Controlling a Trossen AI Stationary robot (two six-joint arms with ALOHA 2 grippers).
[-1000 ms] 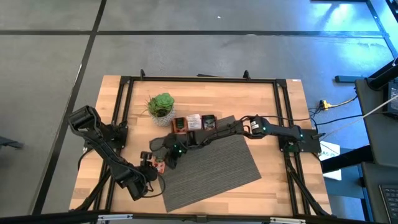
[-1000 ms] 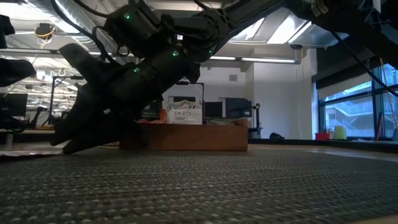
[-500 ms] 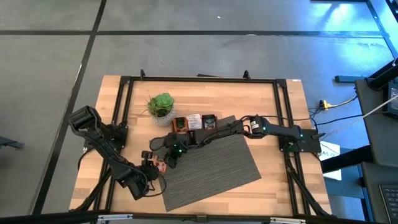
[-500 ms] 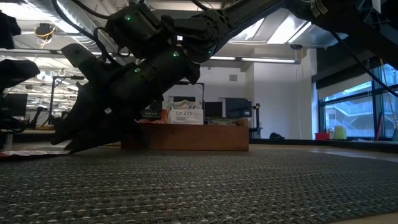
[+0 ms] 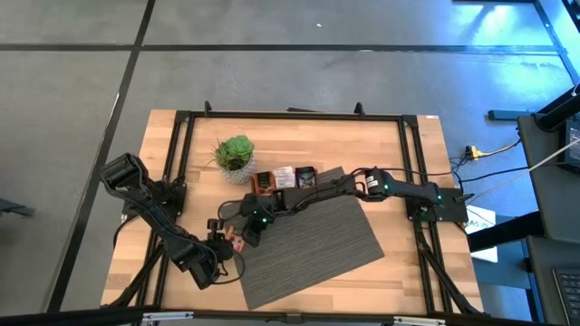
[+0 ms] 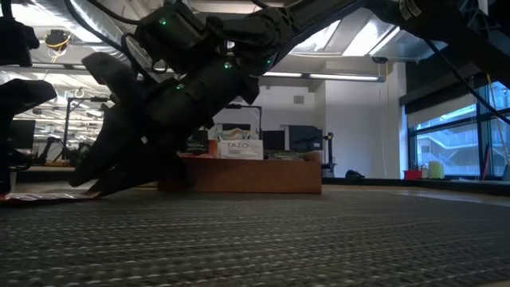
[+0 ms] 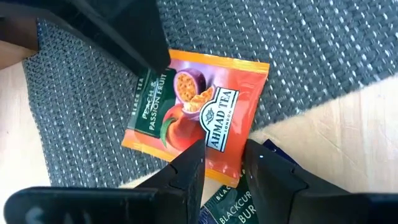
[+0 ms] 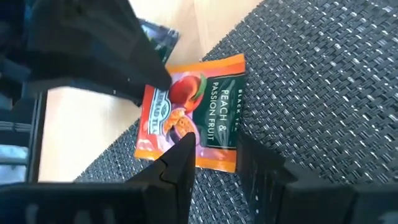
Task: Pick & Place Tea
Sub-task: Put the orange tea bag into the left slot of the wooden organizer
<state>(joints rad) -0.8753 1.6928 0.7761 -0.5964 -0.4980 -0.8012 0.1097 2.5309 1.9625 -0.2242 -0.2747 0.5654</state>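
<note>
Orange peach and passion fruit sachet (image 7: pixel 196 109) lies flat at the left corner of the grey woven mat (image 5: pixel 313 249), part on the weave, part over the bare wooden table (image 5: pixel 299 136). Both grippers meet at it from opposite sides. Left gripper (image 7: pixel 222 163): the fingers stand narrowly apart astride one edge of the sachet, with the packet's edge showing in the gap; not visibly pinched, sachet not lifted. Right gripper (image 8: pixel 214 155): fingers likewise a small way apart, tips at the opposite edge of the sachet, with the orange edge running into the gap; whether the pads press on it, cannot tell. A dark blue sachet (image 7: pixel 233 208) marked blackcurrant lies on the wood, partly under the orange one and below the left fingers. In the high view the two grippers sit tip to tip at the mat's left corner, left arm reaching from the table's left front, right arm stretched across from the right side. Behind them, the wooden tray (image 5: pixel 283 178) holds sachets in its compartments; the potted plant (image 5: pixel 235 154) stands just beside the tray's left end.
</note>
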